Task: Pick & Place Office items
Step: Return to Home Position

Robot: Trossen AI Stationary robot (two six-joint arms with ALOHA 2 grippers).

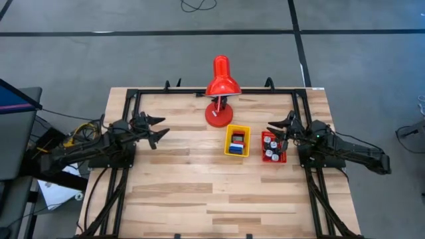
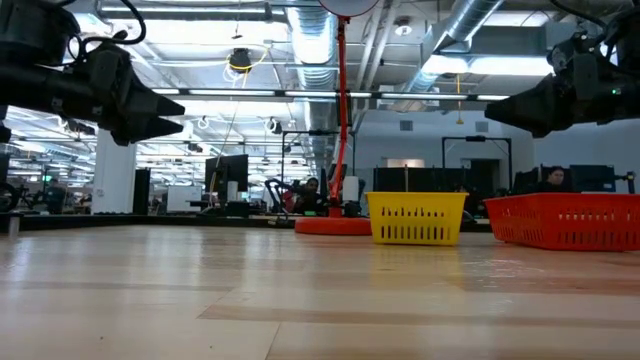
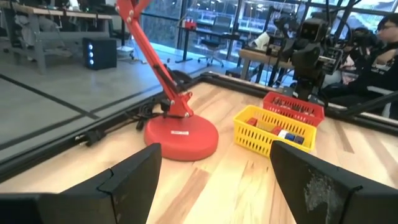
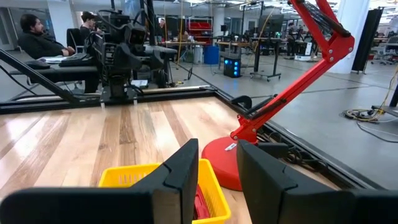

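The office items lie in two trays. The yellow tray (image 1: 237,151) holds red, blue and white flat pieces (image 1: 236,141), which also show in the left wrist view (image 3: 283,132). The red tray (image 1: 283,157) holds several small black and white cube-like bits (image 1: 270,147). My right gripper (image 1: 274,131) hangs over the far left corner of the red tray, its fingers (image 4: 186,168) a narrow gap apart with nothing between them. My left gripper (image 1: 158,130) is wide open above bare table on the left, pointing toward the trays (image 3: 214,155).
A red desk lamp (image 1: 220,93) stands on its round base (image 1: 217,114) near the far edge, just beyond the yellow tray. A black frame (image 1: 199,93) runs along the table's far and side edges. Bare wood (image 1: 199,186) fills the near half. People sit beyond the table.
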